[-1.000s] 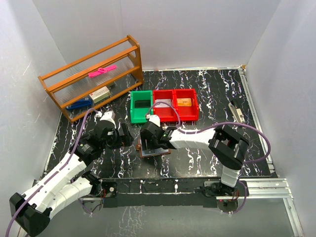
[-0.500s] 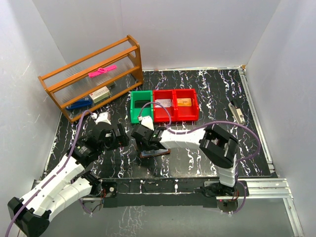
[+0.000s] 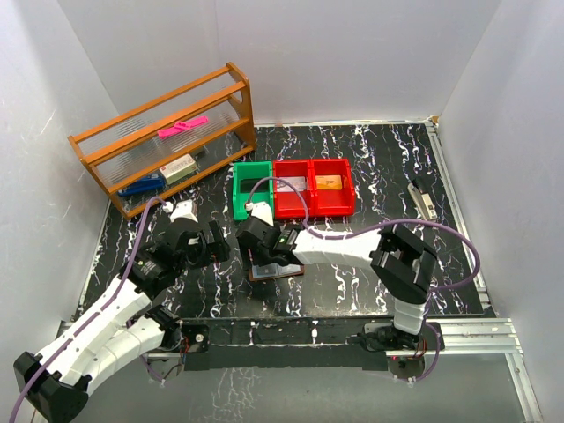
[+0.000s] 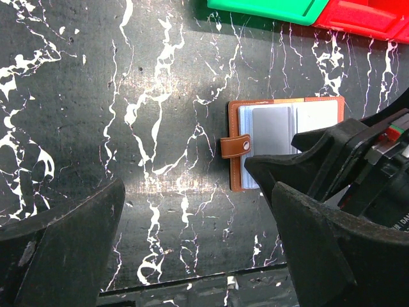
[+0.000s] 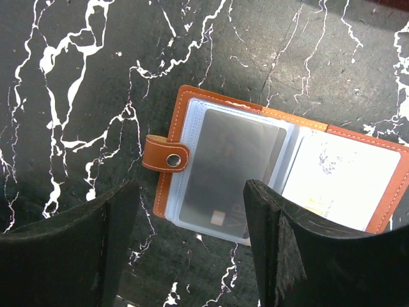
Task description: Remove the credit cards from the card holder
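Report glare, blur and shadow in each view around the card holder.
Left wrist: soft sheen on the table beside the card holder, near fingers blurred and dark. Right wrist: plastic sleeve hazes the grey card. Top external: even light, card holder small, partly hidden under the right gripper.

The right gripper [image 3: 262,245] hangs directly above the open card holder [image 3: 278,271], its fingers apart, so the way from above is blocked. Its white arm [image 3: 339,249] closes the right side. Behind, the green bin [image 3: 238,192] and two red bins [image 3: 314,210] stand near. Between the card holder and the wide-spread left gripper [image 3: 214,240] a narrow strip of bare table [image 3: 234,280] is free. The near side is free too.
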You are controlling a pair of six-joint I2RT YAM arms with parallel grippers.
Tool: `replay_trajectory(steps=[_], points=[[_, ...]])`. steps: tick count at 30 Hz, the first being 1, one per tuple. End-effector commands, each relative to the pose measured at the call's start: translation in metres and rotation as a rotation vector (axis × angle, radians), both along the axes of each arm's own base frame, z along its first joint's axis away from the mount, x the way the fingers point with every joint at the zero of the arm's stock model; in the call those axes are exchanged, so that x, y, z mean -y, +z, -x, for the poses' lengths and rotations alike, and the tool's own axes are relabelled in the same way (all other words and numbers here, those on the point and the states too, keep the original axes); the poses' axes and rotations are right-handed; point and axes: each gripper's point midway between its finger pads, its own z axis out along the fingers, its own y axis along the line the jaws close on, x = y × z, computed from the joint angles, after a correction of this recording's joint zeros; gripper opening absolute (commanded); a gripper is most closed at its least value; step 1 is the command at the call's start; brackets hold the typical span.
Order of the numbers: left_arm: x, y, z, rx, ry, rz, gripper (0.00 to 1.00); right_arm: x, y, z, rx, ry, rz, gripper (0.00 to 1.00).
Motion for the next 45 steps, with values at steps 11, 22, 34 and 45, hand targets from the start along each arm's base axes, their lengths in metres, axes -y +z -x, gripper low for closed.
replay_trajectory(steps=[11, 22, 34, 45], points=[[0.002, 0.008, -0.002, 0.013, -0.002, 0.009, 0.99, 0.004, -0.024, -0.003, -0.021, -0.044, 0.05, 0.6], [0.004, 0.006, -0.001, 0.003, -0.013, 0.01, 0.99, 0.012, -0.038, 0.002, -0.069, -0.051, 0.024, 0.57], [0.035, 0.001, 0.003, -0.021, -0.141, 0.112, 0.98, 0.005, -0.03, 0.006, -0.139, -0.026, -0.194, 0.48], [0.084, -0.02, 0.006, -0.085, -0.244, 0.329, 0.86, 0.016, -0.022, 0.008, -0.18, -0.038, -0.384, 0.45]])
